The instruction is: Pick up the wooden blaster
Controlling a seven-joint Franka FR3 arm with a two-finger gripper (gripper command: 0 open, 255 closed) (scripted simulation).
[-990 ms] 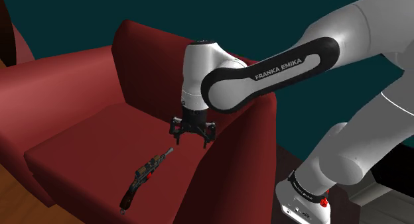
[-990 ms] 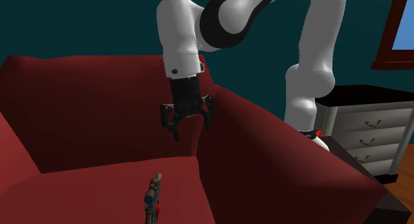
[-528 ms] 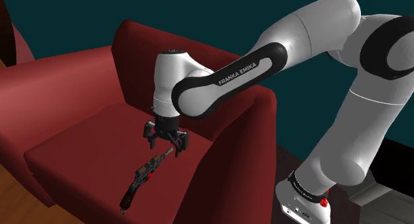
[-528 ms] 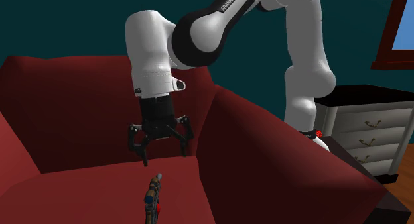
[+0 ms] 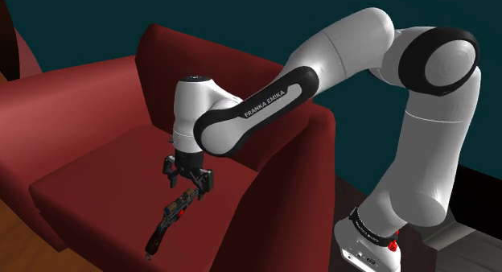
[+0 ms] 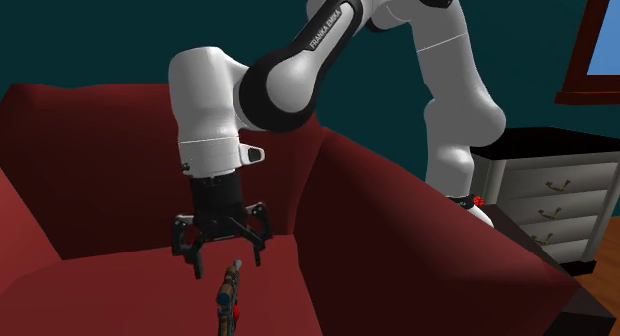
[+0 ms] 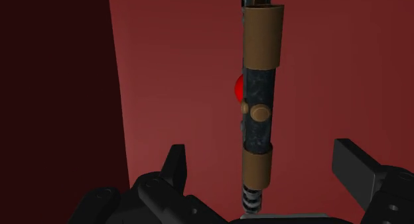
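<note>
Shoulder view. A long, slim blaster with a dark mottled body, tan-brown bands and a small red knob lies flat on the seat cushion of a dark red upholstered sofa. It is near the armrest at this view's right, and its thin barrel points toward the backrest. The white arm with dark joints rises from its stand at the lower right, arches over the armrest and turns its last link straight down. The all-black pincer hangs just above the barrel end of the blaster, apart from it.

Second exterior view. The sofa's surface is smooth and matte, with soft rounded edges. The pincer points down over the seat with its two fingers spread wide, one on each side of the barrel tip of the blaster and just above it. A white chest of drawers with a dark top stands beyond the armrest at this view's right.

Wrist view. The blaster runs lengthwise away from the pincer. It shows two smooth tan cylindrical sleeves, a dark speckled middle section with a round tan stud, a red ball on one side and a ribbed, spring-like tip nearest the pincer. The fingers stand far apart, and neither touches the blaster. The red cushion lies flat beneath.
</note>
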